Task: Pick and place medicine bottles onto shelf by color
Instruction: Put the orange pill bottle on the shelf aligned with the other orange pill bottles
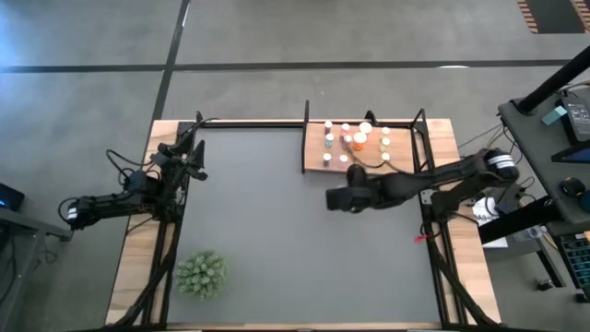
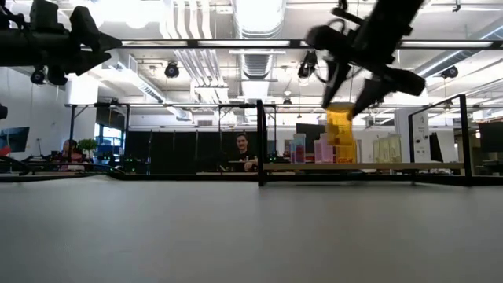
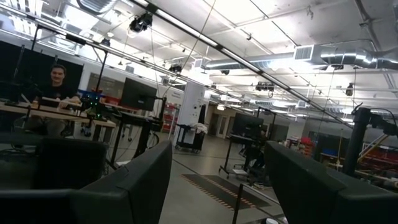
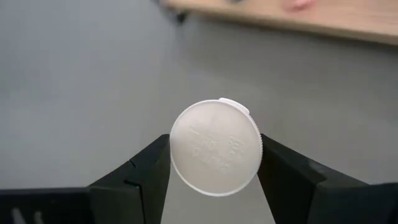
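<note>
Bottle held aloft, right of centre.
Right gripper (image 4: 214, 180) clamps a white-capped yellow medicine bottle (image 2: 339, 130) above the grey mat (image 1: 277, 231), just below the shelf (image 1: 318, 148) at upper right; left gripper (image 3: 217, 180), fingers apart, waits at left edge.

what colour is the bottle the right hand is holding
Yellow-orange body with a white round cap; the small yellow-orange medicine bottle shows best in the low view.
</note>
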`<control>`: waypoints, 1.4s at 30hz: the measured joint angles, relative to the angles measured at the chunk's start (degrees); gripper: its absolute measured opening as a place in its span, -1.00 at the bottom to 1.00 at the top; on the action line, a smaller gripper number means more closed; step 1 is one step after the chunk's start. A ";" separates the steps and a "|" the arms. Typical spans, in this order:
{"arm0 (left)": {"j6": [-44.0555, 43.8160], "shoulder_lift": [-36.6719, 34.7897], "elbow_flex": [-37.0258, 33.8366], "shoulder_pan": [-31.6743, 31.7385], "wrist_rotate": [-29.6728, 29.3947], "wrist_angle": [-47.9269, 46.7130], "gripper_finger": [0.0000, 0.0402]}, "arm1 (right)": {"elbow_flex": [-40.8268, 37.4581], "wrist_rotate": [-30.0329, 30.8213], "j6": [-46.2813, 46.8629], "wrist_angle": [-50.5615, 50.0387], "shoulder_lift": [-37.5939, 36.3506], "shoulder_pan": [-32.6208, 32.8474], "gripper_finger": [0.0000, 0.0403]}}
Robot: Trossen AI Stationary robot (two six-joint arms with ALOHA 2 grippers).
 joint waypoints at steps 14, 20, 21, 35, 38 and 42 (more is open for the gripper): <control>-0.02 0.03 0.01 0.00 0.00 0.01 0.20 | -12.38 5.76 7.50 0.11 -11.95 -6.49 0.00; 0.00 0.04 -0.01 0.00 0.00 0.00 0.20 | -12.44 5.76 5.73 -0.11 -11.27 -9.20 0.00; -0.01 0.04 0.00 0.00 0.00 0.00 0.20 | -12.37 5.76 5.82 -0.06 -11.23 -9.83 0.00; 0.00 0.03 -0.01 0.00 0.00 0.00 0.20 | -12.12 5.70 10.47 -0.08 -11.08 -17.20 0.00; -0.02 0.04 -0.01 0.00 0.00 0.00 0.20 | -12.12 5.56 11.73 -0.08 -11.08 -18.77 0.00; 0.00 0.04 -0.01 0.00 0.00 -0.01 0.20 | -12.12 5.32 12.78 -0.27 -11.08 -20.56 0.00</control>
